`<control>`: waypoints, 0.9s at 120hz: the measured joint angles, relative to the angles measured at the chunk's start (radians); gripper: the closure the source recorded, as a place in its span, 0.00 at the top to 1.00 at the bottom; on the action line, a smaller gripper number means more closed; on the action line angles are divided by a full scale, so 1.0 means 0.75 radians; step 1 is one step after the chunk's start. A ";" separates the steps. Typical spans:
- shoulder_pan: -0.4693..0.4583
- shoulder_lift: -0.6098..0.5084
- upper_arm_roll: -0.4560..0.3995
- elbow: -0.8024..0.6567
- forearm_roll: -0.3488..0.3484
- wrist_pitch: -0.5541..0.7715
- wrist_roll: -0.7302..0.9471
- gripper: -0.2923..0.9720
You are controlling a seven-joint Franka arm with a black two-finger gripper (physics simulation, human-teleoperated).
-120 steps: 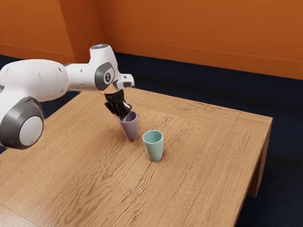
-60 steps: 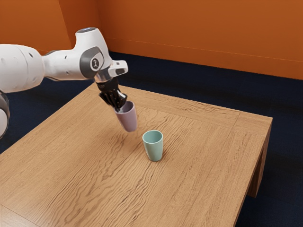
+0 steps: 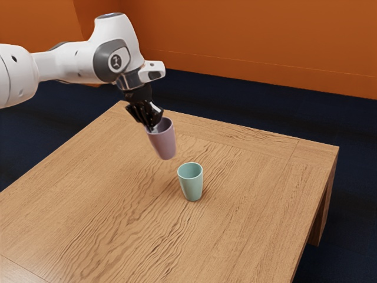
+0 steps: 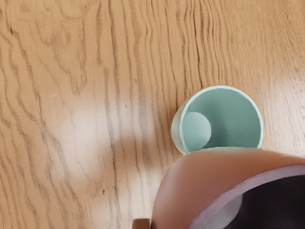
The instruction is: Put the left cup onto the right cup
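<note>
Update: the purple cup [image 3: 162, 140] is off the desk [image 3: 247, 194] now. A second ago it sat on the wood just beside the teal cup [image 3: 190, 180]. Since then we have lifted it in two steps, and its base now hangs clear above the teal cup's rim height.

- **Position:** the purple cup is in the air, tilted with its base leaning toward the teal cup. It is not yet over it, sitting toward the exterior view's left and further back.
- **Wrist view:** the teal cup's [image 4: 224, 119] open mouth shows just past the purple cup's [image 4: 214, 186] wall, so we judge only a short traverse is left before lowering.
- **Claw:** the claw [image 3: 153, 122] is nearly closed and pinches the purple cup at its rim. It touches nothing else.
- **Teal cup:** upright on the desk.
</note>
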 joint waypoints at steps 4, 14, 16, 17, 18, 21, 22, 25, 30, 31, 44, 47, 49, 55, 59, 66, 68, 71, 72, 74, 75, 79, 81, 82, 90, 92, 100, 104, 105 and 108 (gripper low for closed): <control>-0.007 0.000 -0.001 0.003 0.000 -0.006 -0.005 0.15; -0.019 0.002 -0.003 0.011 0.000 -0.017 -0.018 0.15; -0.021 0.002 -0.004 0.013 0.000 -0.019 -0.021 0.15; -0.023 0.003 -0.005 0.013 0.000 -0.019 -0.022 0.15; -0.023 0.004 -0.005 0.015 0.000 -0.020 -0.023 0.15; -0.025 0.006 -0.007 0.018 0.000 -0.022 -0.027 0.15; -0.026 0.008 -0.008 0.021 0.000 -0.023 -0.028 0.15; -0.027 0.012 -0.009 0.028 0.000 -0.024 -0.031 0.15; -0.029 0.022 -0.011 0.040 0.000 -0.025 -0.036 0.15; -0.030 0.024 -0.011 0.043 0.000 -0.025 -0.037 0.15; -0.033 0.058 -0.013 0.072 -0.004 -0.022 -0.049 0.15; -0.032 0.070 -0.018 0.083 -0.005 -0.021 -0.052 0.15; -0.033 0.076 -0.021 0.090 -0.006 -0.020 -0.053 0.15; -0.034 0.101 -0.026 0.110 -0.008 -0.018 -0.058 0.15; -0.034 0.117 -0.027 0.118 -0.010 -0.017 -0.061 0.15; -0.034 0.140 -0.029 0.124 -0.011 -0.015 -0.066 0.15; -0.034 0.146 -0.030 0.126 -0.012 -0.014 -0.067 0.15; -0.034 0.153 -0.033 0.127 -0.012 -0.013 -0.069 0.15; -0.034 0.155 -0.033 0.127 -0.012 -0.013 -0.070 0.15; -0.034 0.158 -0.034 0.128 -0.012 -0.012 -0.071 0.15; -0.034 0.160 -0.035 0.128 -0.012 -0.012 -0.072 0.15; -0.034 0.166 -0.035 0.128 -0.013 -0.011 -0.074 0.15; -0.034 0.169 -0.035 0.128 -0.013 -0.010 -0.076 0.15; -0.034 0.170 -0.036 0.128 -0.013 -0.010 -0.077 0.15; -0.034 0.179 -0.037 0.129 -0.015 -0.007 -0.082 0.15; -0.034 0.181 -0.037 0.129 -0.015 -0.005 -0.083 0.15; -0.034 0.187 -0.037 0.129 -0.016 0.000 -0.087 0.15; -0.034 0.190 -0.037 0.131 -0.017 0.002 -0.089 0.15; -0.034 0.190 -0.037 0.132 -0.017 0.003 -0.090 0.15; -0.034 0.193 -0.037 0.136 -0.017 0.004 -0.091 0.15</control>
